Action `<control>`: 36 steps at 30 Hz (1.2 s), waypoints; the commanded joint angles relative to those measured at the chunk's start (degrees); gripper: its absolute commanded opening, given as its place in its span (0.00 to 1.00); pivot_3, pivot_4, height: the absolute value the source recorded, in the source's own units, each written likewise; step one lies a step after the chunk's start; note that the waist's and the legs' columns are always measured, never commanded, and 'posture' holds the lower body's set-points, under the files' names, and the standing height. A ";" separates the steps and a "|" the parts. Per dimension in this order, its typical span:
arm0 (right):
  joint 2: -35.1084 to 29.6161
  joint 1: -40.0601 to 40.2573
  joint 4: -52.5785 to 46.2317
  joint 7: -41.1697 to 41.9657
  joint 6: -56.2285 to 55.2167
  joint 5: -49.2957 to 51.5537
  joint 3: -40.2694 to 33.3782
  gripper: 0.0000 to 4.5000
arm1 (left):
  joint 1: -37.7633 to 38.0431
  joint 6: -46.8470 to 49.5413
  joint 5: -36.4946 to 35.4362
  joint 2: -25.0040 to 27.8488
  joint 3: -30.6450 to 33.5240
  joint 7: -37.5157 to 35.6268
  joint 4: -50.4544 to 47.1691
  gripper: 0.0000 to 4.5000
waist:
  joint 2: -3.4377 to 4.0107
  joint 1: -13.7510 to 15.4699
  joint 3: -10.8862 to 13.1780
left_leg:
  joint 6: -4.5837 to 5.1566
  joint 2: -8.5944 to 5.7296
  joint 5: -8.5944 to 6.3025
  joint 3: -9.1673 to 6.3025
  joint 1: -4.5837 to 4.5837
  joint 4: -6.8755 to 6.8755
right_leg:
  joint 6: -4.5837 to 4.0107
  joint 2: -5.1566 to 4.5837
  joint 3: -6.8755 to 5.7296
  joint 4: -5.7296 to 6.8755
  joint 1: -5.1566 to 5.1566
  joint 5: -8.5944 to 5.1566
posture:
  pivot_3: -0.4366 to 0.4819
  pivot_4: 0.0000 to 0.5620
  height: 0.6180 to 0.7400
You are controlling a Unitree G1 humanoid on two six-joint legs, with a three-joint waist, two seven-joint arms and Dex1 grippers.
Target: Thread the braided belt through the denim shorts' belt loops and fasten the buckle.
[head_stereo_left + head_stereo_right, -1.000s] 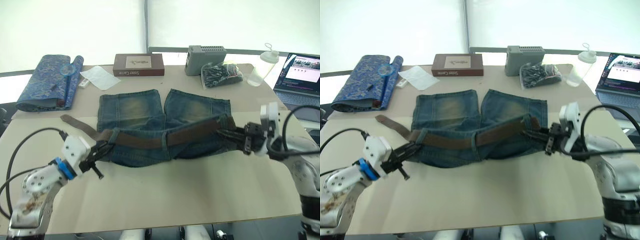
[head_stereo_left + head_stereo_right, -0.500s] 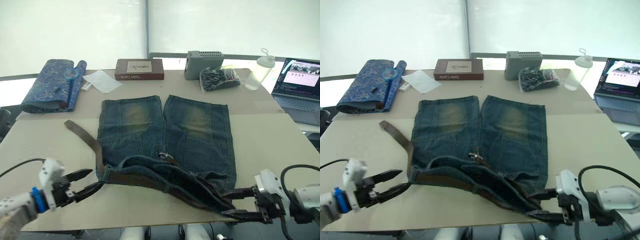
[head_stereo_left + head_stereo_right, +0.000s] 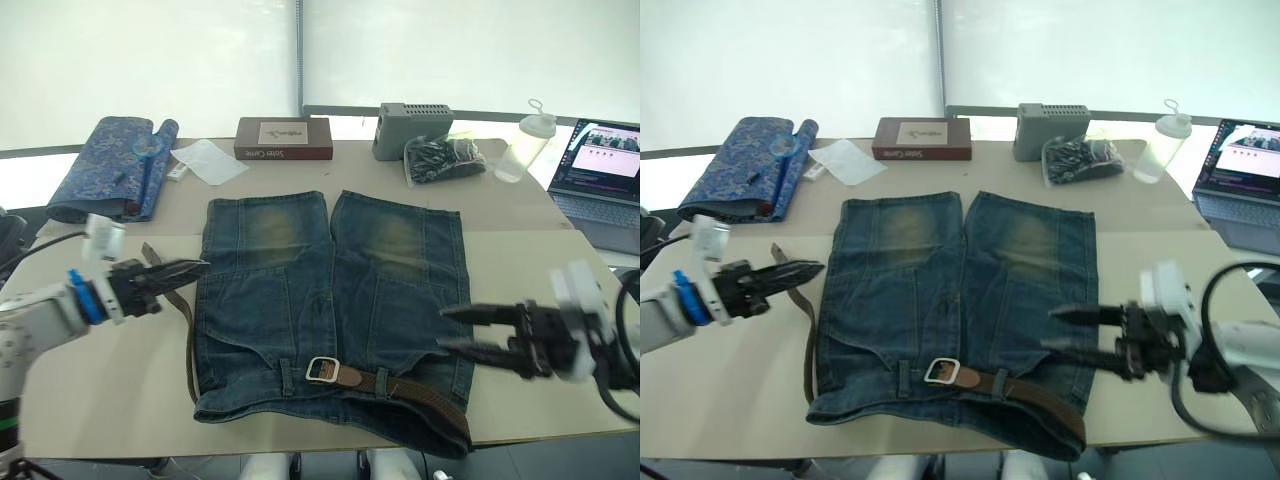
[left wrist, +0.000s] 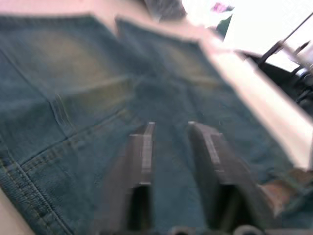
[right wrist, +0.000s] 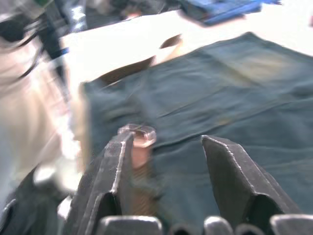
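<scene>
Both pincers, left pincer [image 3: 195, 268] and right pincer [image 3: 452, 328], are released. We should grasp the belt [image 3: 420, 392] beside its buckle [image 3: 322, 370], lower centre, keeping the shorts [image 3: 330, 300] flat.

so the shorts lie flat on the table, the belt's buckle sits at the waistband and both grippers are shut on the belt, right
Not quite. Both grippers are open and hold nothing: the left gripper hovers beside the shorts, the right gripper over their other edge, as the left eye view shows. The shorts do lie flat on the table, with the buckle of the belt at the waistband.
</scene>
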 commanded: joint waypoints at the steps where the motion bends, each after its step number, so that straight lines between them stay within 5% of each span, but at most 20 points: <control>1: 0.24 -5.93 4.65 -10.75 1.16 -16.57 13.77 0.22 | -2.78 -2.84 8.98 -3.51 -7.81 5.60 -0.60 0.00 | -0.03 -0.03 0.00 | 0.00 -0.01 0.02 0.00 -0.07 0.00 | -0.02 0.06 -0.04 -0.01 -0.07 0.01 | 0.48 0.27 1.00; 4: 2.90 -13.91 10.97 -16.75 2.71 -27.28 24.47 0.01 | -3.48 -3.35 14.30 -8.82 -13.05 10.28 -0.36 0.00 | -0.03 -0.21 0.00 | 0.34 -0.08 0.25 0.06 -0.35 0.01 | -0.06 0.10 0.00 0.06 -0.40 0.00 | 0.48 0.27 1.00; 7: 5.83 -20.40 15.03 -17.42 5.76 -31.05 29.84 0.01 | -2.96 -2.34 17.37 -12.98 -15.71 13.45 -0.32 0.00 | -0.03 -0.54 0.00 | 0.20 -0.19 0.36 0.07 -0.92 0.11 | -0.04 0.09 0.09 0.23 -1.00 0.13 | 0.48 0.27 1.00; 14: 10.09 -31.08 27.07 -16.61 6.63 -41.95 41.18 0.01 | -4.71 -1.64 26.58 -21.39 -21.01 22.21 4.65 0.00 | 0.08 -0.26 -0.07 | 0.40 -0.18 0.32 0.01 -0.50 0.14 | -0.03 0.07 -0.06 0.25 -0.53 0.20 | 0.48 0.27 1.00; 20: 17.04 -40.08 46.24 -18.37 -2.89 -50.58 44.01 0.01 | -15.00 -10.76 34.40 -28.67 -18.96 27.70 19.87 0.00 | -0.02 -0.19 -0.35 | 0.48 -0.15 0.42 0.01 0.64 0.16 | 0.26 0.17 -0.20 -0.02 0.80 -0.23 | 0.48 0.27 1.00; 24: 22.08 -45.55 55.26 -15.51 -8.36 -47.79 38.96 0.01 | -20.07 -16.33 34.91 -29.04 -17.82 23.06 24.81 0.00 | -0.03 -0.96 -0.37 | 0.48 -0.16 0.43 0.00 0.73 0.10 | 0.10 0.32 -0.12 -0.01 0.82 0.20 | 0.48 0.27 1.00; 25: 21.81 -46.03 54.66 -12.02 -8.76 -46.18 38.04 0.10 | -20.11 -17.28 35.22 -27.58 -18.76 19.97 23.89 0.00 | -0.03 -1.04 -0.37 | 0.47 -0.17 0.43 0.00 0.59 0.08 | 0.07 0.33 -0.10 0.01 0.65 0.23 | 0.48 0.27 1.00; 28: 19.16 -45.41 49.12 -2.95 -7.28 -41.36 34.68 0.30 | -19.09 -15.35 32.05 -22.71 -18.54 9.35 18.85 0.19 | -0.03 -1.39 -0.36 | 0.32 -0.18 0.53 0.00 -0.26 0.08 | 0.00 0.38 0.00 0.17 -0.28 0.41 | 0.48 0.27 1.00; 36: 10.06 -42.37 41.00 10.22 -7.59 -40.21 34.76 0.90 | -14.93 -18.86 31.57 -6.59 -24.34 -18.01 11.33 1.00 | 0.02 -1.84 -0.32 | 0.38 -0.26 0.49 0.01 -1.34 0.11 | -0.03 0.18 0.02 0.69 -1.44 0.44 | 0.48 0.27 1.00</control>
